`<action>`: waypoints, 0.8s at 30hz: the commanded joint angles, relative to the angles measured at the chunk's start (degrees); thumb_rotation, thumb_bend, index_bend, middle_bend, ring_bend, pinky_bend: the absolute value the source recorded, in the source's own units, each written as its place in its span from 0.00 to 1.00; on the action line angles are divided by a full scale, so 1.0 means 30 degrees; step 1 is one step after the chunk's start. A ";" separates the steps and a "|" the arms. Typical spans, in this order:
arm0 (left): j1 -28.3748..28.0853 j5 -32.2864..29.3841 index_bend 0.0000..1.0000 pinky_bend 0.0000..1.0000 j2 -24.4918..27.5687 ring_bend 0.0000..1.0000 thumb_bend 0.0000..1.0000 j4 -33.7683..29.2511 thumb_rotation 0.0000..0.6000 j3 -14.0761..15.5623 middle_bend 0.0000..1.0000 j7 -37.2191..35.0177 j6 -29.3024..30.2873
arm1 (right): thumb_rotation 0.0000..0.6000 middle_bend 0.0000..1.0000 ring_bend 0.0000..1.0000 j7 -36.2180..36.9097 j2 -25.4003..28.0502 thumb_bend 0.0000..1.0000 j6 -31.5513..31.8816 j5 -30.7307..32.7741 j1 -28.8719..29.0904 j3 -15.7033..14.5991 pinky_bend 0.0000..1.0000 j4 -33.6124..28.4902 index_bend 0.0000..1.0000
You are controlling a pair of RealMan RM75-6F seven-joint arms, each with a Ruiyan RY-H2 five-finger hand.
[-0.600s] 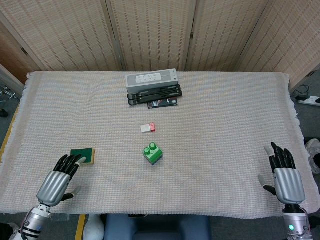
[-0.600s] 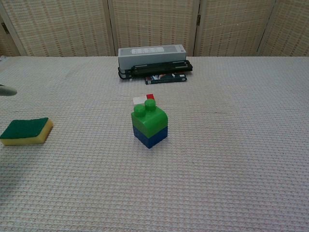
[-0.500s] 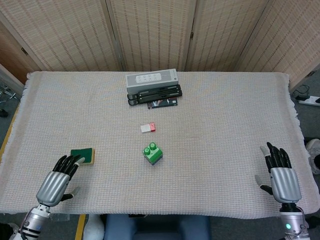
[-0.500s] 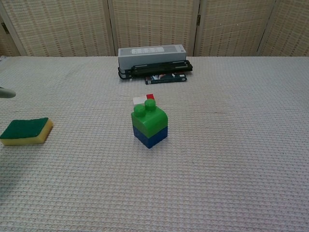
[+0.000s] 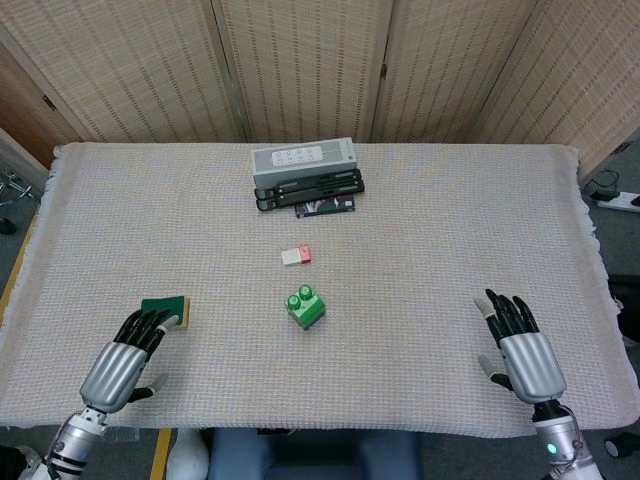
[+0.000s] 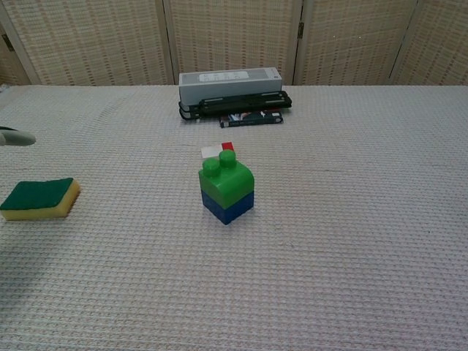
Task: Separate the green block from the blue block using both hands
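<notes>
Standing mid-surface: green plastic block stacked on blue plastic block. Left hand, right hand: both empty, fingers spread, well apart. Risk: one-sided contact toppling the stack.

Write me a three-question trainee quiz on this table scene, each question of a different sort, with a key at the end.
1. True or false: the green block sits stacked on the blue block.
2. Multiple choice: the left hand has its fingers nearest to which thing? A. the sponge B. the small white and red piece C. the grey box
3. Fill in: the right hand holds ____ and its fingers are apart.

Key
1. True; the two are joined, green on top.
2. A; the fingers end well above the sponge, not touching it.
3. Nothing; it lies over the cloth, well off from the blocks.
</notes>
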 commanded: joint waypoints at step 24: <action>-0.0238 -0.1760 0.10 0.03 -0.0459 0.00 0.27 0.0606 1.00 -0.0774 0.08 0.0416 -0.0665 | 1.00 0.00 0.38 -1.0447 0.0349 0.34 -1.0657 0.9703 1.1504 0.4157 0.19 -0.4517 0.00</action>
